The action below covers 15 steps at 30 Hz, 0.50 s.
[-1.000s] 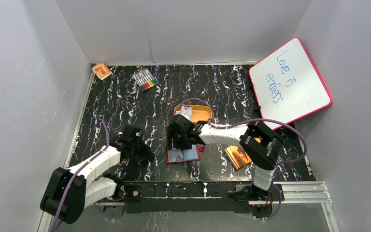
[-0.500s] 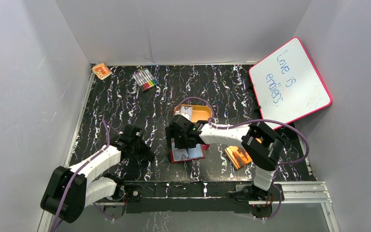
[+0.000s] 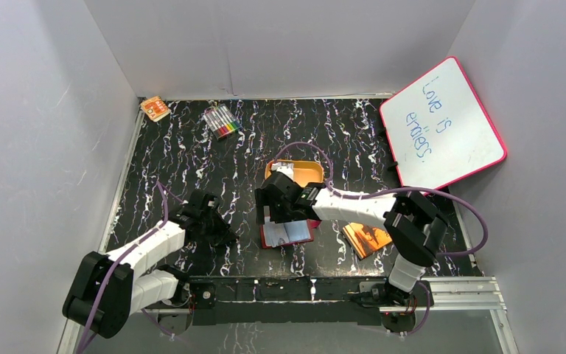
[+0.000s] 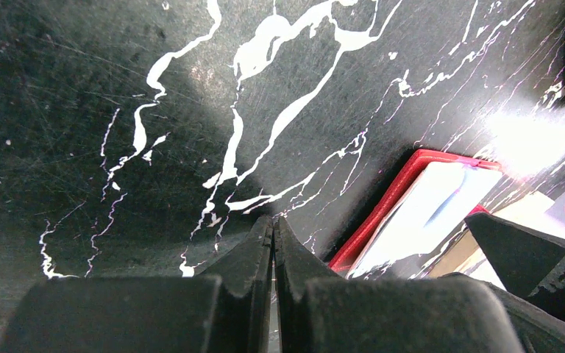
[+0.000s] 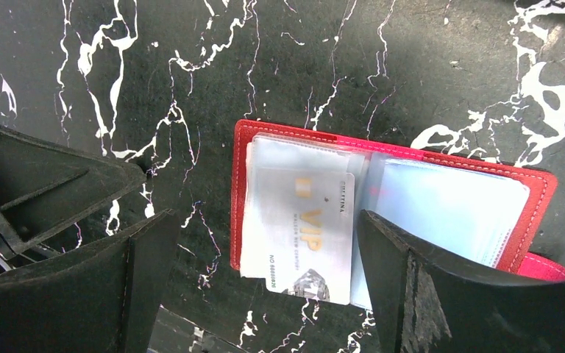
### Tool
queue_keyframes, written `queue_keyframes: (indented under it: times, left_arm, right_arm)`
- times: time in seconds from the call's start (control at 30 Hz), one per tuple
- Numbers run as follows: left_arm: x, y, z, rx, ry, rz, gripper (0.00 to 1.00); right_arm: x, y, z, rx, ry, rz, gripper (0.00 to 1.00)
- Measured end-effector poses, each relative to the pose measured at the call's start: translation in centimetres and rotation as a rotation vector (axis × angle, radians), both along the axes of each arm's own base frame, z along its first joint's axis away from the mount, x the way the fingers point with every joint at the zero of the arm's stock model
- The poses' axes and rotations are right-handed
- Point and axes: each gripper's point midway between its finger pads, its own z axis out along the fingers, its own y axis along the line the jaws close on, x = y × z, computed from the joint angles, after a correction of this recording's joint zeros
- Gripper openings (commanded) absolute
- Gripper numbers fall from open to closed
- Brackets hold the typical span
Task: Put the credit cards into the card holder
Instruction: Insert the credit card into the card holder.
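The card holder lies open and flat on the table, directly below the right gripper. Its left half sits between the two widely spread fingers, and its right half runs under and past the right-hand one. It is red and leather-like, with stitched edges and rounded corners. Inside are glossy clear sleeves over pale inserts. One credit card, a thin pale rectangle printed "VIP", rests on the left half. Its near edge juts out beyond the holder's rim — whether it is tucked into a sleeve cannot be told.

Just on the far side of the right fingers, in the top view, sits a shallow orange oval tin. A small pale thing lies at its left end, too small to name.

The table is black and scratched, with white marble-like veins.

The right arm reaches leftward across the table from its base, with the wrist bent so the gripper points down at the holder. The left arm stretches forward and low. The left gripper has its fingers pressed together with nothing between them, the tips close to the table. The holder's red corner lies to the right of those tips — near, but apart.
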Motion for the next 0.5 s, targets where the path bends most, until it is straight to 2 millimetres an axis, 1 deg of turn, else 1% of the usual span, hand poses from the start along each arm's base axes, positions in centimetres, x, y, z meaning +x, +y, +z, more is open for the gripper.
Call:
queue_keyframes:
  times: [0.03, 0.1, 0.13, 0.2, 0.23, 0.27, 0.33, 0.5]
  left_arm:
    - [0.0, 0.0, 0.0, 0.0, 0.0, 0.0, 0.0]
    - [0.0, 0.0, 0.0, 0.0, 0.0, 0.0, 0.0]
    - [0.0, 0.0, 0.0, 0.0, 0.0, 0.0, 0.0]
    - [0.0, 0.0, 0.0, -0.001, -0.001, 0.0, 0.0]
    - [0.0, 0.0, 0.0, -0.001, -0.001, 0.0, 0.0]
    - [0.0, 0.0, 0.0, -0.002, -0.001, -0.001, 0.0]
    - [0.1, -0.2, 0.0, -0.007, 0.0, -0.004, 0.0]
    - [0.2, -0.4, 0.0, -0.014, 0.002, -0.012, 0.0]
  right_arm:
    - [0.0, 0.0, 0.0, 0.0, -0.001, -0.001, 0.96]
    - [0.0, -0.2, 0.0, -0.001, -0.004, -0.003, 0.88]
    - [0.0, -0.3, -0.1, -0.003, -0.003, -0.004, 0.82]
    - [-0.2, -0.9, -0.2, -0.006, 0.002, -0.007, 0.63]
    - [-0.3, -1.2, -0.3, -0.007, 0.005, -0.005, 0.56]
    - [-0.4, -1.6, -0.3, -0.007, 0.009, -0.005, 0.53]
    - [-0.8, -2.7, -0.2, -0.008, 0.015, -0.004, 0.5]
    - [-2.0, -4.3, 0.4, 0.003, 0.019, 0.037, 0.36]
